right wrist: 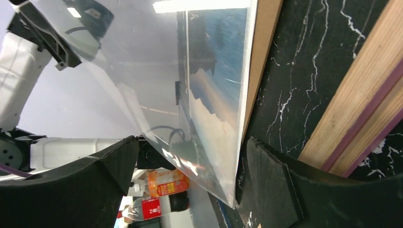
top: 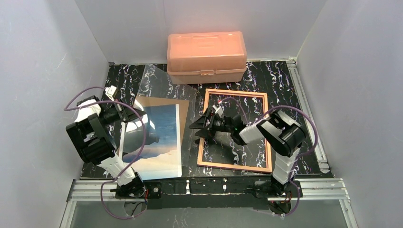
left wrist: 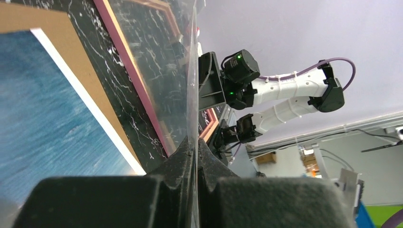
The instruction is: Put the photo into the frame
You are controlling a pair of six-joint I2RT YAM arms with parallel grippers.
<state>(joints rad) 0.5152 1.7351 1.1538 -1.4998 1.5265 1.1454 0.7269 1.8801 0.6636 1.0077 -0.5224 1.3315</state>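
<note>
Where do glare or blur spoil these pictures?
Right wrist: white glare on the clear plastic sheet, pale reflections over the blue sea photo. Left wrist: near black jaws blurred, sheet seen edge-on. Top external: sharp, faint sheen on the sheet.

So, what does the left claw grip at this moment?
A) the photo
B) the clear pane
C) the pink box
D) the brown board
B: the left claw is shut on the edge of the clear pane, which is raised at a tilt over the photo; the photo itself lies flat on the brown board, gripped by nothing.
</note>
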